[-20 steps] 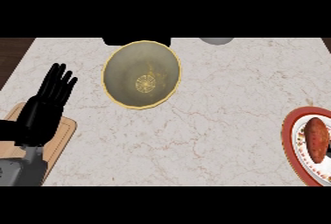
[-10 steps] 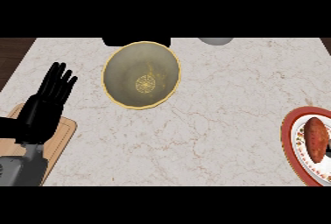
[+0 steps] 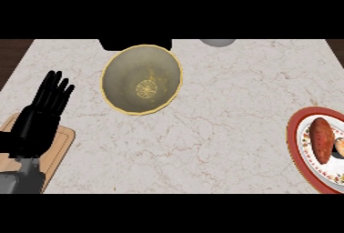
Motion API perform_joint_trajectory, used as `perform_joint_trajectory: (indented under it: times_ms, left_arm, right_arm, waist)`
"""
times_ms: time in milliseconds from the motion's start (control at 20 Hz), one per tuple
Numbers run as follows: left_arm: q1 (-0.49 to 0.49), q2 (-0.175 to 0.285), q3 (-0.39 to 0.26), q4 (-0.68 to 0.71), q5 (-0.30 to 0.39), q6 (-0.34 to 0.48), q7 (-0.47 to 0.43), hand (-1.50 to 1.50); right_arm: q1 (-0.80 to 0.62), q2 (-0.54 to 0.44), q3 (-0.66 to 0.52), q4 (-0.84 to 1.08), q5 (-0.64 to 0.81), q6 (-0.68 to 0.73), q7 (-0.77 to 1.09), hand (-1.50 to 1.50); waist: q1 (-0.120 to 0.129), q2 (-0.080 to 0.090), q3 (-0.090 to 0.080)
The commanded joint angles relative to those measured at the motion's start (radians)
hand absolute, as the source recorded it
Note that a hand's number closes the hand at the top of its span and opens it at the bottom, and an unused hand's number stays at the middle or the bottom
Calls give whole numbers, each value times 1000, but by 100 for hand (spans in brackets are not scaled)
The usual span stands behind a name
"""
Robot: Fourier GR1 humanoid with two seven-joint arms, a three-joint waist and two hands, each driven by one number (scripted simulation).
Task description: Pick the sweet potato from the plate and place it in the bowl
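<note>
Plainly, the sweet potato [image 3: 322,139] had not yet been picked up: it was seen lying lengthwise on the plate [image 3: 296,136] at about 3 o'clock on the counter [image 3: 222,132], cut off by the view's right edge. It was an elongated, reddish-brown root with tapered ends and a dull skin. The plate was round, with a red rim and a pale patterned face. A small dark shape [image 3: 338,149] just beside the potato, toward 4 o'clock, could not be identified.

The bowl [image 3: 118,93] was set at about 11 o'clock, well apart from the plate. It was deep and rounded, olive-grey inside with a yellow rim and a golden motif at its centre. Nothing was seen in it, so it was judged ready to receive the potato.

The left hand [image 3: 37,125] was shown at 9 o'clock near the edge, its black fingers straight, spread and pointing up, with nothing held. It was judged to be resting, above a wooden cutting board [image 3: 64,142]. The right hand was not seen, though the potato lay on its side. The counter was pale, veined stone, smooth and flat.
</note>
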Motion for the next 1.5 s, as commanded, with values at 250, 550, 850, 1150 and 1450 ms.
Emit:
perform_joint_trajectory:
  times_ms: [250,550,850,1150,1450]
  left_arm:
    - [-1,-27,39,23,-34,-33,-5,0]
    - [48,-60,44,-33,-49,-45,-1,0]
    - [-17,-73,82,28,-74,-63,21,0]
    - [-15,-130,56,0,-125,-35,32,0]
    - [19,-103,105,-93,-85,-78,107,0]
  right_arm:
    - [131,52,-51,-207,79,-100,60,-150]
    - [264,105,-83,-275,193,-177,-75,-150]
    - [252,183,-122,-324,259,-184,-36,-150]
    - [230,183,-151,-246,319,-99,-75,-150]
    - [201,258,-156,-146,411,-120,-114,-150]
  waist:
    - [-13,-2,0]
    - [-11,-2,0]
    - [-9,-1,0]
    - [-9,-1,0]
    - [-5,-1,0]
